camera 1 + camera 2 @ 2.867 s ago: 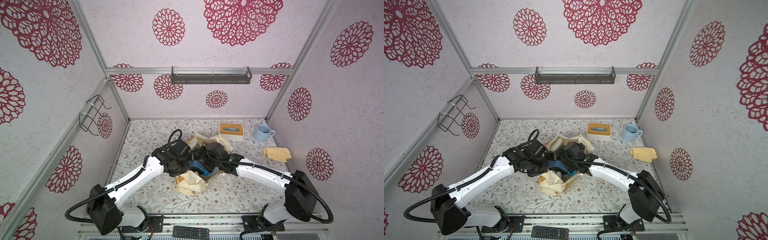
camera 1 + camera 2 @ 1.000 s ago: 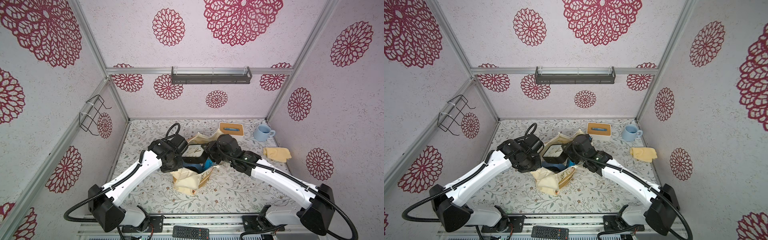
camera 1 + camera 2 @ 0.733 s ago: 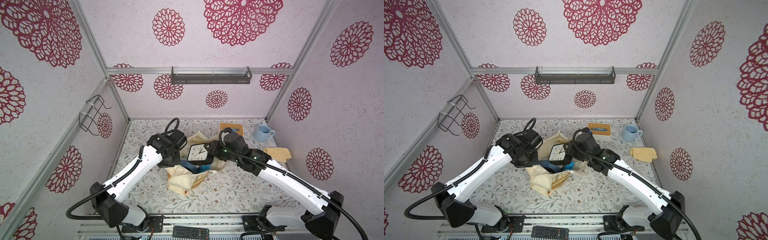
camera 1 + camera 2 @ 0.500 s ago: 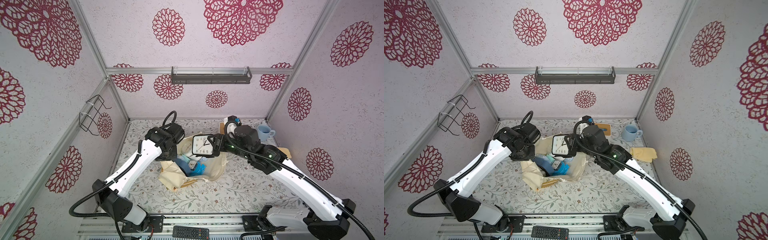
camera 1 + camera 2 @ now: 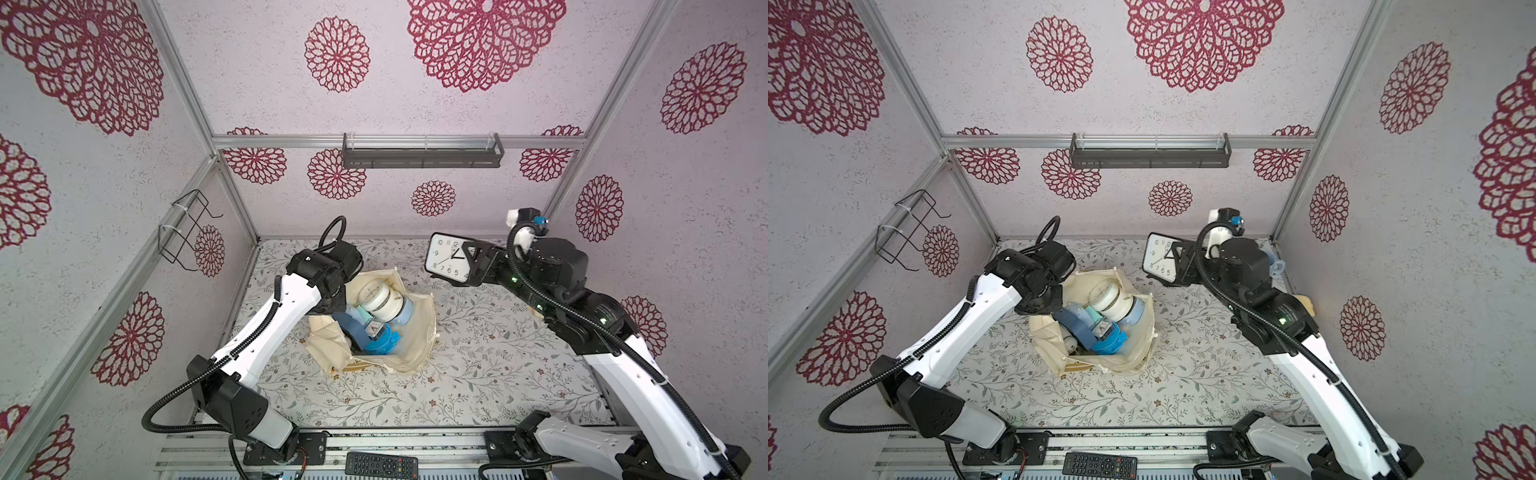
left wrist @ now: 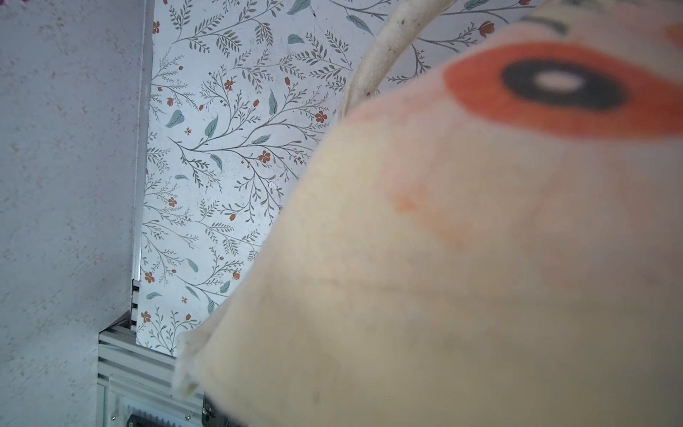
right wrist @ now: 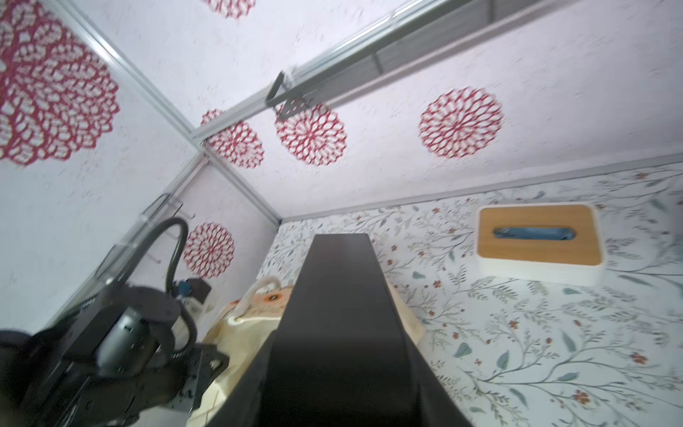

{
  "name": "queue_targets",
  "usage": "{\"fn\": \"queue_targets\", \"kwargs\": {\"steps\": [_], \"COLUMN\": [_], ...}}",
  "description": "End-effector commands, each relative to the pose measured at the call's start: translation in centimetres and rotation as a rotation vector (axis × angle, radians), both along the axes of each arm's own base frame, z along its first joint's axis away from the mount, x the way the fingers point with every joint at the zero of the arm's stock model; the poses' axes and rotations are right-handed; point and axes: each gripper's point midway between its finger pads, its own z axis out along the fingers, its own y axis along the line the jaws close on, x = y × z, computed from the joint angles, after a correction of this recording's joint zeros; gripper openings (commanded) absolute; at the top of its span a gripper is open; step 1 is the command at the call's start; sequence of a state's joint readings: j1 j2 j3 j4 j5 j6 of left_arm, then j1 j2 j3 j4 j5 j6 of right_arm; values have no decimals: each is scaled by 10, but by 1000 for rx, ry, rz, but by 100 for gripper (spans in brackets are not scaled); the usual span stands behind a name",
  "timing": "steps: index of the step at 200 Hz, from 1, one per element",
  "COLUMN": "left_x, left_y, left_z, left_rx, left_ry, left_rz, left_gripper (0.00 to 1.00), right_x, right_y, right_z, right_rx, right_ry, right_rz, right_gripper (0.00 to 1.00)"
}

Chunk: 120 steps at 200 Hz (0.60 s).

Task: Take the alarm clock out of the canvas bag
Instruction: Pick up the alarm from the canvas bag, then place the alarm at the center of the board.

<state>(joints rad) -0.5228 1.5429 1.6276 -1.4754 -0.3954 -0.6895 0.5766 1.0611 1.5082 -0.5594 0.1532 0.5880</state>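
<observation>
The alarm clock (image 5: 448, 259) (image 5: 1160, 259), square, black-cased with a white face, hangs in the air right of the bag, over the back of the table. My right gripper (image 5: 471, 262) (image 5: 1177, 261) is shut on its black body, which fills the right wrist view as a dark slab (image 7: 340, 314). The canvas bag (image 5: 417, 332) (image 5: 1142, 336) stands open mid-table, cream cloth with an orange print (image 6: 554, 85). My left gripper (image 5: 338, 293) (image 5: 1057, 293) is at the bag's left rim, shut on the cloth; its fingers are hidden by cloth in the left wrist view.
Inside the bag are a white round jar (image 5: 380, 301) and blue items (image 5: 376, 338). A wooden-topped tissue box (image 7: 539, 244) sits at the back. A blue mug (image 5: 1274, 266) and a yellow cloth (image 5: 1306, 305) peek past the right arm. A remote (image 5: 381, 464) lies on the front rail.
My right gripper has lifted the clock up out of the bag and carried it right and back. The left gripper has pulled the bag's rim up and left, opening the bag.
</observation>
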Motion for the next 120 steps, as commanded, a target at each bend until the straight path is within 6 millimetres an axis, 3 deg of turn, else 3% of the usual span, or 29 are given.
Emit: {"fn": "queue_targets", "kwargs": {"steps": [1,25,65,86,120], "left_x": [0,-2,1,1,3], "left_y": [12,11,-1,-8,-22], "left_z": [16,14,14,12,8], "left_rx": [12,-1,-69,-106,-149], "left_ry": [-85,-80,-102,-105,-109], "left_rz": [24,21,1,-13,-58], "left_gripper": [0,0,0,0,0], "right_x": [10,32,70,80,91], "right_y": [-43,-61,-65,-67,-71], "right_z": [10,-24,-118,-159,-205], "right_rx": [53,111,213,226,272], "right_ry": [-34,51,268,340,396], "right_rz": [-168,-210,-165,-150,-129], "right_gripper": [18,18,15,15,15]}}
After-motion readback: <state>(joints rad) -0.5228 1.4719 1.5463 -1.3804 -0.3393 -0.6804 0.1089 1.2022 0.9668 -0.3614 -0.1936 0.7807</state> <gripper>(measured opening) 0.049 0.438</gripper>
